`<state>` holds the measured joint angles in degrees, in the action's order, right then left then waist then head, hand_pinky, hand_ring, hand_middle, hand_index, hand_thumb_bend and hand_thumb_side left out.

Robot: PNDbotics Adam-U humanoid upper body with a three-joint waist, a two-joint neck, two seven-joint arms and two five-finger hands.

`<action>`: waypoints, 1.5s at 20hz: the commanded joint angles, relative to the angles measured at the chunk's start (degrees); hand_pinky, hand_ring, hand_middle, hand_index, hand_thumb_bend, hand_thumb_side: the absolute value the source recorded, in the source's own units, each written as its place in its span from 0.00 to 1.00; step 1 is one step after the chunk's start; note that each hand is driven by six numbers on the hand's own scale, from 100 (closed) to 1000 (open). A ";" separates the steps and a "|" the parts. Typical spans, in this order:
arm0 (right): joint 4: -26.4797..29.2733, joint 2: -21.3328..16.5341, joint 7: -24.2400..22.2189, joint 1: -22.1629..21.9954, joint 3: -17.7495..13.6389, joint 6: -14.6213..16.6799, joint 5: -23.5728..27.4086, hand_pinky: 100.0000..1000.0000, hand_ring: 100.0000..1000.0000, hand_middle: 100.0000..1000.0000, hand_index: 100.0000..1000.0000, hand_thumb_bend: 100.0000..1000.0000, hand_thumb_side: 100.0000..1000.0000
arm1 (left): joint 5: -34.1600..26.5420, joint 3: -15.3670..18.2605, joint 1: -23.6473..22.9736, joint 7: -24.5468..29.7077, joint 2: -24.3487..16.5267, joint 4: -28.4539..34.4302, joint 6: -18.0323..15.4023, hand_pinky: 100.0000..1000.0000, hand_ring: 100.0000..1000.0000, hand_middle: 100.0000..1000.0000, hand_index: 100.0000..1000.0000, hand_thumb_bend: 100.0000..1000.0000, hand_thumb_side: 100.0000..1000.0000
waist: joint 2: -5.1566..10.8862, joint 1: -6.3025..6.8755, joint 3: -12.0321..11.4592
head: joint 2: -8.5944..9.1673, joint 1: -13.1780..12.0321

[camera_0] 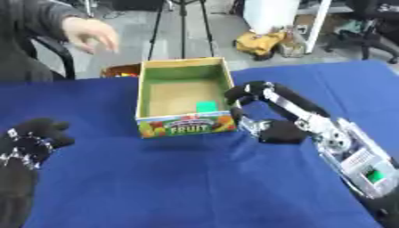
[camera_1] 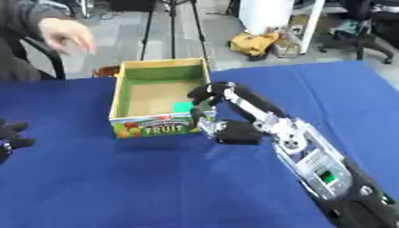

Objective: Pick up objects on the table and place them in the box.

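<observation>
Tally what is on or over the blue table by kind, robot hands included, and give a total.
Cardboard boxes: 1, the fruit box
Green objects inside the box: 1, a small green square
Robot hands: 2, the left hand at the left edge, the right hand beside the box
Total: 4

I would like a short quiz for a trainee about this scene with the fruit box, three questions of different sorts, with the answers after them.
1. True or false: the green object lies inside the box.
2. Which hand is beside the box's right wall? A) right hand B) left hand C) neither
3. Fill in: the table is covered with a ____ cloth.

Key:
1. True; it lies on the box floor near the front right corner.
2. A; the left hand is held open near the lower left corner.
3. Blue.
</observation>
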<state>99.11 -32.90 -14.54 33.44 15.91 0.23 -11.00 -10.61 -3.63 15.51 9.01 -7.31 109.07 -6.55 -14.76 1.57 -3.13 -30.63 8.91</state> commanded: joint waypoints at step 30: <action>4.31 0.21 1.49 -0.60 -0.89 -2.91 0.19 0.75 0.80 0.63 0.82 0.00 0.56 | 1.46 0.17 0.02 1.36 -0.59 -0.17 -1.10 0.71 0.79 0.50 0.73 0.69 0.76 | 1.03 0.26 0.67 | -0.37 -0.30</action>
<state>102.11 -31.99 -13.23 32.25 15.57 -2.65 -10.54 -9.32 -3.66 15.11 10.09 -7.31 107.79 -7.53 -14.75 1.91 -2.48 -31.12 8.68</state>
